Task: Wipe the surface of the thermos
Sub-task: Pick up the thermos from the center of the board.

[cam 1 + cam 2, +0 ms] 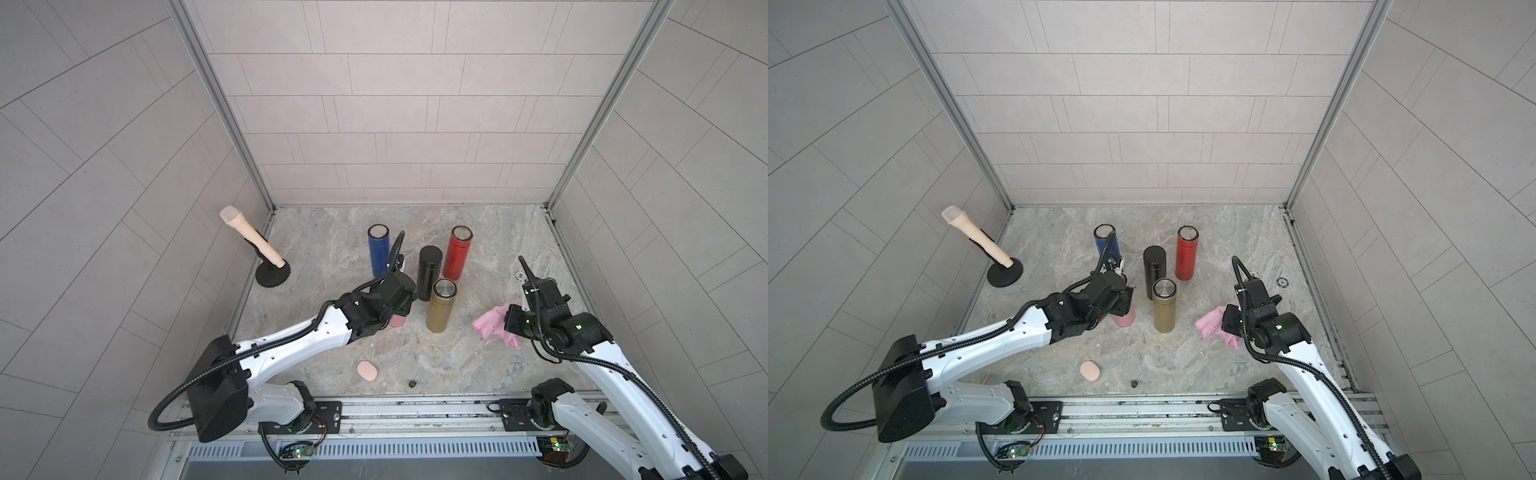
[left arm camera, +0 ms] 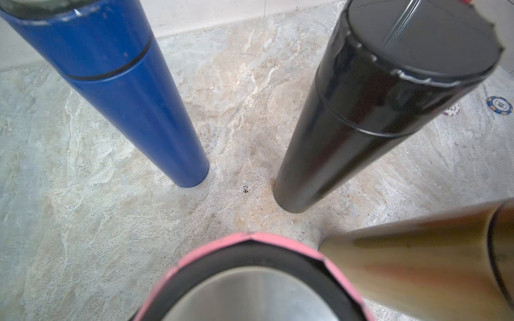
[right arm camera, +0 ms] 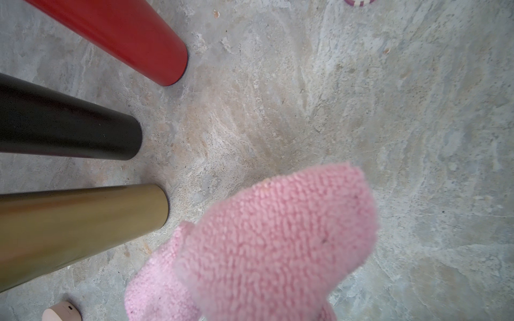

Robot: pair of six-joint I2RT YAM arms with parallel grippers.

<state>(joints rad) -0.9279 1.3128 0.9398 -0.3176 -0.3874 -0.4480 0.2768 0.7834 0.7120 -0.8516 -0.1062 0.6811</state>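
A pink thermos (image 1: pixel 397 321) with a steel lid (image 2: pixel 250 289) stands upright near the middle of the marble tabletop. It is mostly hidden under my left gripper (image 1: pixel 400 309), which hangs straight over its top. The left fingers show in no view, so I cannot tell how the jaws stand. My right gripper (image 1: pixel 508 322) is at the right, shut on a pink cloth (image 1: pixel 492 325). The cloth (image 3: pixel 278 236) hangs bunched in front of the right wrist camera, a little above the table and apart from every thermos.
Blue (image 1: pixel 378 254), black (image 1: pixel 428 275), red (image 1: pixel 457 254) and gold (image 1: pixel 440 309) thermoses stand upright close around the pink one. A microphone on a black stand (image 1: pixel 254 246) is at the far left. A peach oval pad (image 1: pixel 367 371) and a poker chip (image 1: pixel 519 275) lie on the table.
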